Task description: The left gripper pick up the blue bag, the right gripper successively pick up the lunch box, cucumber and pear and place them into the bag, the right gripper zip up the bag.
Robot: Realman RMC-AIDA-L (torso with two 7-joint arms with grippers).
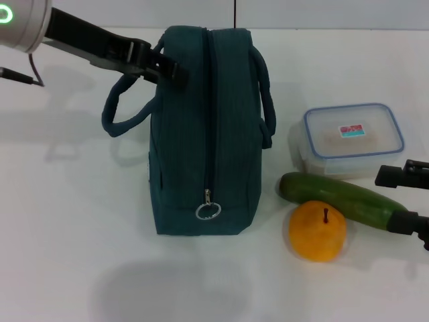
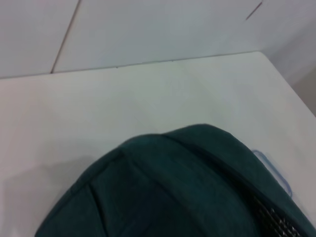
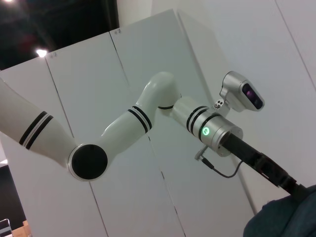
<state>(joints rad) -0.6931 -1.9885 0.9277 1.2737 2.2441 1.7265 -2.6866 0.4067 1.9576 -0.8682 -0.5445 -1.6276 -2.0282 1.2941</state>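
The blue bag is unzipped, its ring pull at the near end and a handle drooping on each side. My left gripper reaches in from the upper left and is partly open at the bag's far left edge, by the handle. A detached shadow lies on the table in front of the bag. The lunch box sits right of the bag, with the cucumber in front of it and the pear nearest. My right gripper is open at the right edge, high above the table, one finger hiding the cucumber's right end.
The white table carries everything. A pale wall rises behind it. The left wrist view looks over the bag's fabric to the lunch box rim. The right wrist view shows the left arm and a corner of the bag.
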